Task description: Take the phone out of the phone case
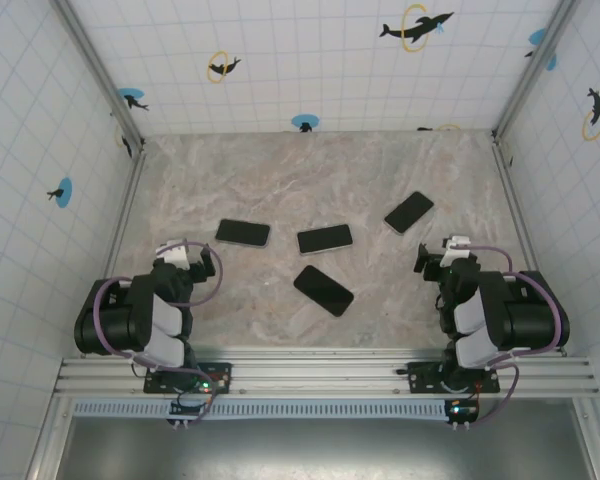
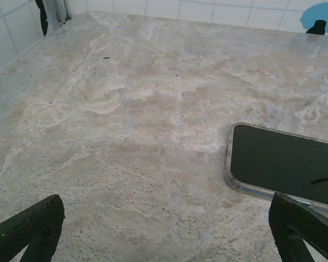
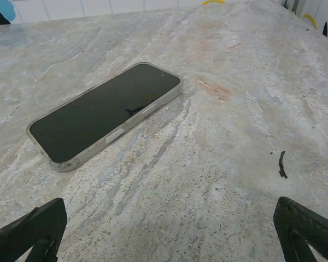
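Several dark-screened phones lie flat on the marble table (image 1: 310, 180). The far-left phone (image 1: 243, 233) sits in a clear case; its corner (image 2: 287, 166) shows at the right of the left wrist view. The far-right phone (image 1: 409, 212) also wears a clear case and lies diagonally (image 3: 106, 112) ahead and left of the right gripper. My left gripper (image 1: 183, 254) (image 2: 164, 243) is open and holds nothing, its fingers (image 2: 33, 229) wide apart. My right gripper (image 1: 446, 256) (image 3: 169, 240) is open too, its fingers (image 3: 306, 229) spread over bare table.
Two more phones lie mid-table, one (image 1: 325, 239) level and one (image 1: 323, 290) angled nearer the front. Tiled walls with dolphin stickers enclose the table on three sides. A small dark speck (image 3: 282, 164) lies on the surface right of the right gripper.
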`<action>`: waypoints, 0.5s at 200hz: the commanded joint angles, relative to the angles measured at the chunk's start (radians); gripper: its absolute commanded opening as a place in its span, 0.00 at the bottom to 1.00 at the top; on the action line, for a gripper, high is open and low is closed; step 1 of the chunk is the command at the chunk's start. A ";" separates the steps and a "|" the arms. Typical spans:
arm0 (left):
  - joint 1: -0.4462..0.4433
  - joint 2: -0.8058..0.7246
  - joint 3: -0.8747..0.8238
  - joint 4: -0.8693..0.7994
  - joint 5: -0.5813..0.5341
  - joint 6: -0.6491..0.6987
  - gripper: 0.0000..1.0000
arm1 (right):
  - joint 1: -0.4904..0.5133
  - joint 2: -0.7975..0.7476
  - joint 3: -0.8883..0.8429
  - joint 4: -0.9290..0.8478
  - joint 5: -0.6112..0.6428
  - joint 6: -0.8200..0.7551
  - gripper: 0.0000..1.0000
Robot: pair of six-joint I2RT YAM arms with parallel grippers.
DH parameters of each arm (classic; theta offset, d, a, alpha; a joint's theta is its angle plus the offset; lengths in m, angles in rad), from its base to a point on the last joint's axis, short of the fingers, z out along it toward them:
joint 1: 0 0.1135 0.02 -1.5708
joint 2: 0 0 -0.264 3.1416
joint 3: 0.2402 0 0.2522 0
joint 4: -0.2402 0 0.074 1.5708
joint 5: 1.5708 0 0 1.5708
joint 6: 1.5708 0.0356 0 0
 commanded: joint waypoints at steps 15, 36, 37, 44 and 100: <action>-0.004 0.005 -0.004 -0.001 -0.005 -0.006 0.98 | -0.001 0.009 -0.013 0.019 0.009 0.000 0.99; -0.003 0.005 -0.004 -0.001 -0.003 -0.006 0.98 | -0.001 0.009 -0.013 0.019 0.008 0.001 0.99; -0.003 0.004 -0.004 -0.001 -0.004 -0.006 0.98 | -0.001 0.009 -0.013 0.019 0.008 0.002 0.99; -0.003 0.005 -0.003 -0.001 -0.005 -0.006 0.98 | -0.001 0.009 -0.012 0.019 0.007 0.001 0.99; -0.003 0.004 -0.004 -0.001 -0.004 -0.006 0.98 | -0.004 0.009 -0.011 0.019 0.002 0.004 0.99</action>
